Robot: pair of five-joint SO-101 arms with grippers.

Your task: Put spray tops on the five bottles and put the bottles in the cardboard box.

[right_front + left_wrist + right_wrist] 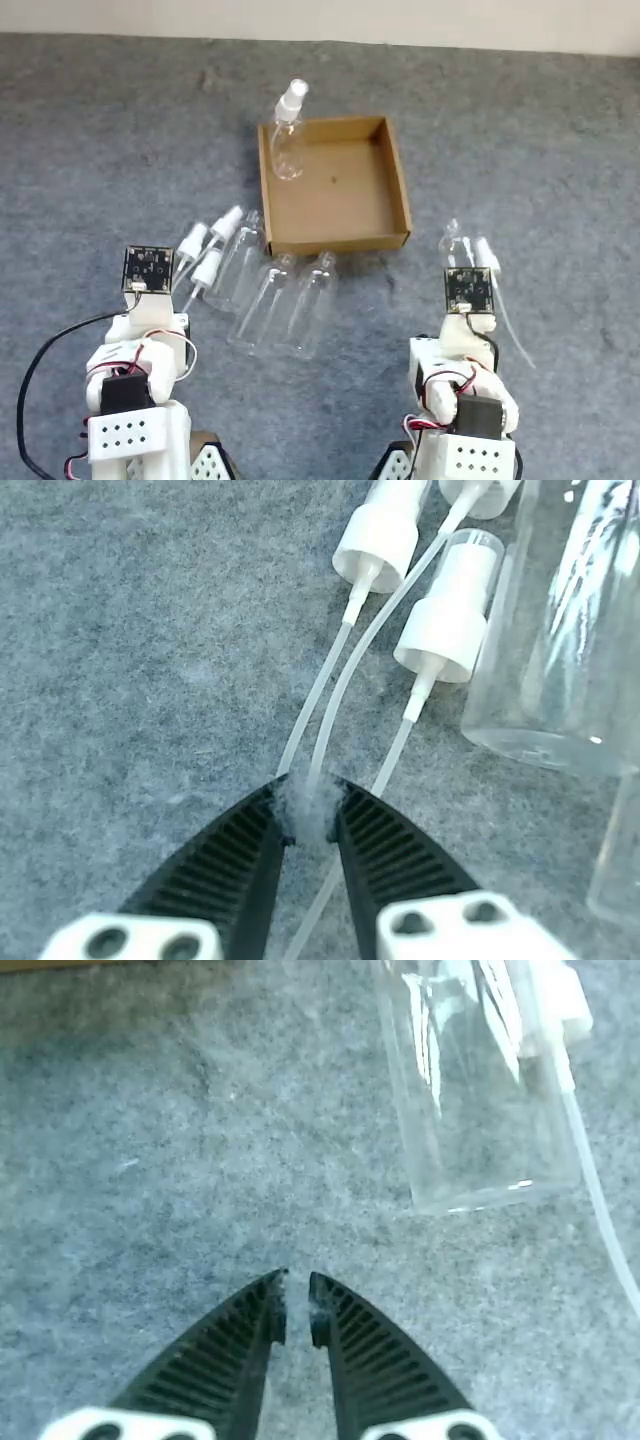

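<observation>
The cardboard box (400,180) sits mid-table (120,130). One bottle with its spray top on (288,140) leans over the box's far left corner. Three open bottles (265,300) lie just off its near left corner, and three loose spray tops (207,268) lie left of them. The left hand (312,815) is closed on two of their thin tubes (340,680). Off the box's near right corner lies a fifth bottle (470,1090) beside a spray top (555,1000). The right hand (297,1305) is nearly closed and holds nothing.
</observation>
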